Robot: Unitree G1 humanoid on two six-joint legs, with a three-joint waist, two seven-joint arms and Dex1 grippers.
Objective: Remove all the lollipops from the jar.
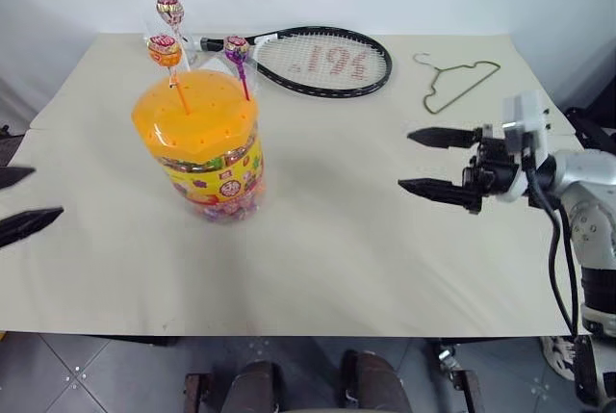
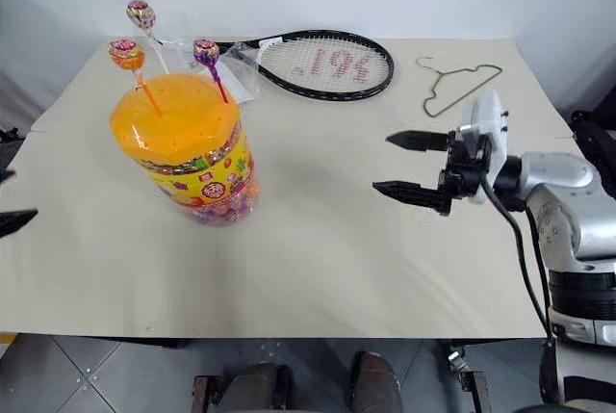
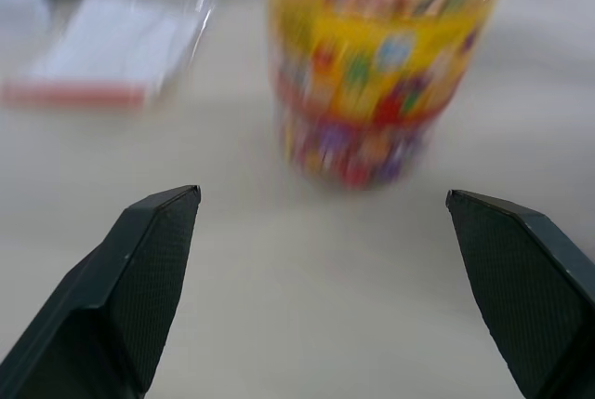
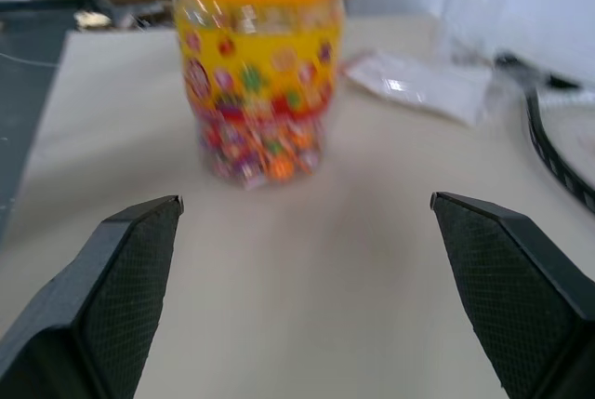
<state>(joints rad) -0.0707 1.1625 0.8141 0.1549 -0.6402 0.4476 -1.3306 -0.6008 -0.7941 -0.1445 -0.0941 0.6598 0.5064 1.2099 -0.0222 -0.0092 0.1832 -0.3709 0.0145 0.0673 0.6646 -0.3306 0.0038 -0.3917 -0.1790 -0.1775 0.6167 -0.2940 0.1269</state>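
The jar stands left of the table's middle, a clear tub with an orange domed lid and a yellow label band. Three lollipops stick up from holes in its lid: an orange one, a purple-pink one behind it and another purple-pink one to the right. My right gripper hovers open to the right of the jar, pointing at it, well apart from it. At the table's left edge my left gripper is open, also apart from the jar. Both wrist views face the jar between spread fingers.
A black tennis racket lies at the back of the table behind the jar, with a clear plastic bag beside its handle. A wire hanger lies at the back right. The beige table is bare in front.
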